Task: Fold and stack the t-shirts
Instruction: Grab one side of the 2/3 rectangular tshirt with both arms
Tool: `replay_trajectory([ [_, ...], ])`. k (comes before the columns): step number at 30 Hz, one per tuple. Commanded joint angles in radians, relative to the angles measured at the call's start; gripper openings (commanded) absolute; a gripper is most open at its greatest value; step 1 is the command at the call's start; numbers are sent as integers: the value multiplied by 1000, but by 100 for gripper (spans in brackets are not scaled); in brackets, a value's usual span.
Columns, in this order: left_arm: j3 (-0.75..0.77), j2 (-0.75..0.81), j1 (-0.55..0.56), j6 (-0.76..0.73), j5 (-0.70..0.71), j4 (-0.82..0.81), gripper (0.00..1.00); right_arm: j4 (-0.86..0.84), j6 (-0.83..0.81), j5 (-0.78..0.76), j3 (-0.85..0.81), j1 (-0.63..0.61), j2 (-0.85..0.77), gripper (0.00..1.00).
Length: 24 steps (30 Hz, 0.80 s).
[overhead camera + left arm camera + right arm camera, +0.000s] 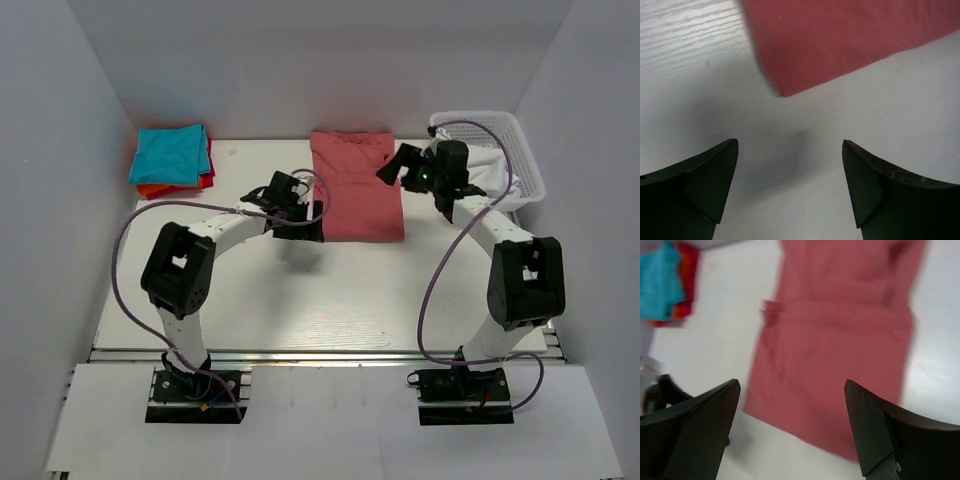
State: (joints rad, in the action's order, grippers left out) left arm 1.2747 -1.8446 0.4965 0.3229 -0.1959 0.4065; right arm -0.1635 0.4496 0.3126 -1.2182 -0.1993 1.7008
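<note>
A dusty salmon-red t-shirt (355,190) lies folded into a long strip at the back middle of the table. It also fills the top of the left wrist view (840,40) and the middle of the right wrist view (835,340). My left gripper (308,216) is open just off the shirt's near left corner, with only bare table between its fingers (790,142). My right gripper (394,166) hovers open over the shirt's right edge, holding nothing (792,383). A folded stack (172,158) sits at the back left, teal on top of red and orange (665,285).
A white lattice basket (515,150) with pale cloth in it stands at the back right, close behind the right wrist. White walls enclose the table on three sides. Purple cables loop from both arms.
</note>
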Motion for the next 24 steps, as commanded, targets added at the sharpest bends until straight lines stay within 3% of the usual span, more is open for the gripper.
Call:
replay_trajectory([
  [1, 71, -44, 22, -34, -28, -11, 90, 247, -34, -174, 111, 40, -21, 90],
  [6, 97, -106, 31, -35, -28, -21, 69, 263, -43, -187, 226, 84, -86, 90],
  [15, 175, -214, 31, -74, -6, -11, 50, 266, -28, -69, 255, 98, 19, 90],
  [18, 175, -225, 31, -74, -7, -20, 37, 225, -12, -6, 253, 98, 66, 85],
  [22, 166, -234, 31, -84, -26, -50, 8, 202, -23, 46, 238, 93, 118, 67],
  [24, 166, -234, 31, -84, -36, -64, 0, 184, -23, 42, 240, 93, 129, 61],
])
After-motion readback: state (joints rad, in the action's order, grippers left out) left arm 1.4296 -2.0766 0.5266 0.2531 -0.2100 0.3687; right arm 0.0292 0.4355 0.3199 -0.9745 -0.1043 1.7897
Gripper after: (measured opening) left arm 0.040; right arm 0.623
